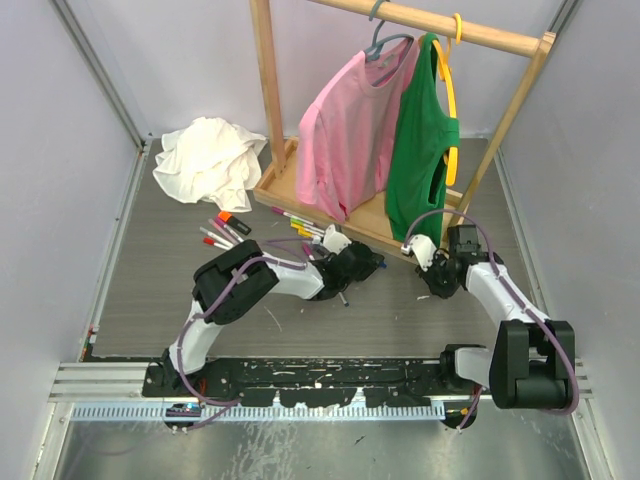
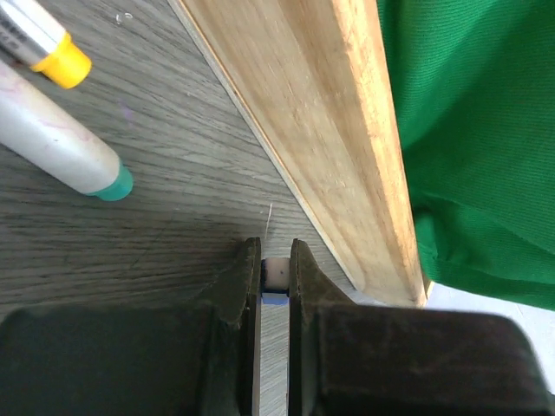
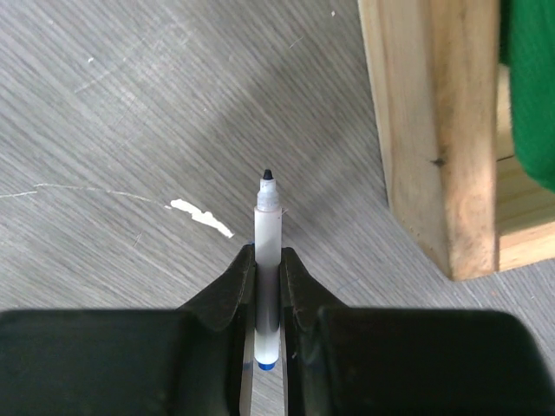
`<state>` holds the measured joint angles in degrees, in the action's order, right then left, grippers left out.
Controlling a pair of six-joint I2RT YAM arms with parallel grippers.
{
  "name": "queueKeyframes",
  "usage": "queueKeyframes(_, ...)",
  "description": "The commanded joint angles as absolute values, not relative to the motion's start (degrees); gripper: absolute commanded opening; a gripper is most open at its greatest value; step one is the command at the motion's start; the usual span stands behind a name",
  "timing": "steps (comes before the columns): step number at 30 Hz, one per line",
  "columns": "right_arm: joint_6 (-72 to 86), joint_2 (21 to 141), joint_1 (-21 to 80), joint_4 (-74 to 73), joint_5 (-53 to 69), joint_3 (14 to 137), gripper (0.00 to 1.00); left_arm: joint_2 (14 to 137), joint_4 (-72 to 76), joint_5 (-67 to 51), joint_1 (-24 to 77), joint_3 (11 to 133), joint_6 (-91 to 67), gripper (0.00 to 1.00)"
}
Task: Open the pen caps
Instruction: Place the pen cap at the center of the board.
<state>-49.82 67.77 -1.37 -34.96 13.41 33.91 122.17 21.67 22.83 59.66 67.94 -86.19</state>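
My left gripper (image 2: 276, 251) is shut on a slim white pen with a blue end (image 2: 277, 276), held just above the table beside the wooden rack base (image 2: 321, 130). My right gripper (image 3: 267, 256) is shut on a slim white pen (image 3: 268, 225) that points away from me, with its dark tip bare and a blue back end. From above, the left gripper (image 1: 355, 265) and right gripper (image 1: 440, 275) sit apart in front of the rack. More pens (image 1: 222, 232) lie on the table at the left, and others (image 1: 300, 224) along the rack base. Two pens, yellow-ended (image 2: 43, 43) and green-ended (image 2: 65, 152), lie near the left gripper.
A wooden clothes rack (image 1: 268, 100) stands at the back with a pink shirt (image 1: 350, 130) and a green top (image 1: 425, 140) hanging over its base. A crumpled white cloth (image 1: 208, 160) lies at the back left. The rack's corner (image 3: 434, 130) is close to the right gripper's right side.
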Motion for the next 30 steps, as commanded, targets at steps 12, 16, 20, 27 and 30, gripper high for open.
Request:
queueKeyframes(12, -48.61, 74.2, -1.67, -29.79, 11.88, 36.41, 0.31, 125.86, 17.54, 25.33, 60.03, 71.61, -89.66, 0.28)
queueKeyframes(16, -48.52, 74.62, -1.67, -29.8, 11.52, 36.3, 0.36, 126.23, 18.05, 25.08, 60.05, 71.64, -89.63, 0.32)
queueKeyframes(20, -48.13, 75.22, -1.91, -29.73, 11.38, 36.43, 0.37, 126.32, 18.19, 24.98, 60.03, 71.61, -89.65, 0.33)
queueKeyframes(27, -47.55, 75.41, -2.2, -29.04, 10.66, 36.59, 0.37, 126.34, 18.13, 24.72, 60.03, 71.6, -89.58, 0.36)
queueKeyframes(30, -47.55, 75.09, -2.2, -29.0, 10.79, 36.68, 0.36, 126.21, 18.17, 24.54, 60.07, 71.5, -89.58, 0.38)
